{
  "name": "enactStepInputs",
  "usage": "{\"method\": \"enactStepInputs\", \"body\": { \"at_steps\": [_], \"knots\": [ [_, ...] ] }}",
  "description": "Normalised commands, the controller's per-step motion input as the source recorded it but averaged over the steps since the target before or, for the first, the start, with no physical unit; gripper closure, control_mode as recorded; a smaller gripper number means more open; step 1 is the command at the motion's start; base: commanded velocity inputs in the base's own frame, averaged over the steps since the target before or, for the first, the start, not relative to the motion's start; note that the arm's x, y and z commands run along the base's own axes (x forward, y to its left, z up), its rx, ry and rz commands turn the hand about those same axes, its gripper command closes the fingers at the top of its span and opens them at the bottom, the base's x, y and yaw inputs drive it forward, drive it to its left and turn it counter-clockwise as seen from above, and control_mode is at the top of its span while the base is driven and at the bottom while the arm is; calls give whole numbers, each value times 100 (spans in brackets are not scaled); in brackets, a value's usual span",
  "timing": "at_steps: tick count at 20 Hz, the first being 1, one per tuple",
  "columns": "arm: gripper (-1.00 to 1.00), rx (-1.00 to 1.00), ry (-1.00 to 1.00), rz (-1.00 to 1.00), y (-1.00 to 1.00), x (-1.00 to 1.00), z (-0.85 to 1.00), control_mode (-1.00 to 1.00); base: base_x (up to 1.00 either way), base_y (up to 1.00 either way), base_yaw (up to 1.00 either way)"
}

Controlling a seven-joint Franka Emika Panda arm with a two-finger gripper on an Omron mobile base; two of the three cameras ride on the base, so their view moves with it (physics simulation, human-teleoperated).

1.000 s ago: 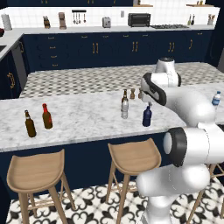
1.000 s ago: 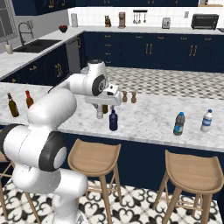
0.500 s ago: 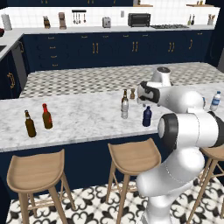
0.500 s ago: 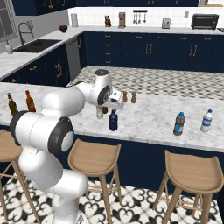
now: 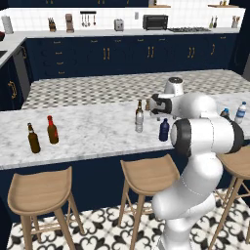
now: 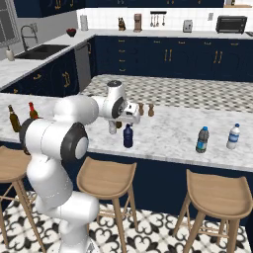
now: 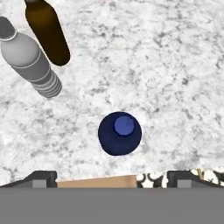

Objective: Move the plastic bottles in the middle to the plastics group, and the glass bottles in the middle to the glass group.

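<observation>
Navy plastic bottle (image 7: 120, 133): standing upright directly beneath the hand
Gripper (image 7: 111, 177): hovering above, jaws spread fully, holding nothing
Grey plastic bottle (image 7: 29, 61): standing beside brown glass bottle (image 7: 48, 33), both off to one side

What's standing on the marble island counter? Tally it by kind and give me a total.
Glass bottles: 3 (dark brown, red-capped, middle brown)
Plastic bottles: 4 (grey, navy, blue-capped dark, clear labelled)
Wooden shakers: 2
Total: 9
</observation>
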Motion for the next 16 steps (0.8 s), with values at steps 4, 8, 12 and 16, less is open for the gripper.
{"method": "enactStepInputs", "body": {
  "at_steps": [4, 8, 12, 16],
  "knots": [
    [-100, 0, 12, 0, -19, 27, -29, -100, 0, 0, 0],
    [-100, 2, 0, 0, -30, -6, -19, -100, 0, 0, 0],
    [-100, 2, -2, 3, -2, -21, -23, -100, 0, 0, 0],
    [-100, 0, -2, 1, 7, 1, -33, -100, 0, 0, 0]
  ]
}}
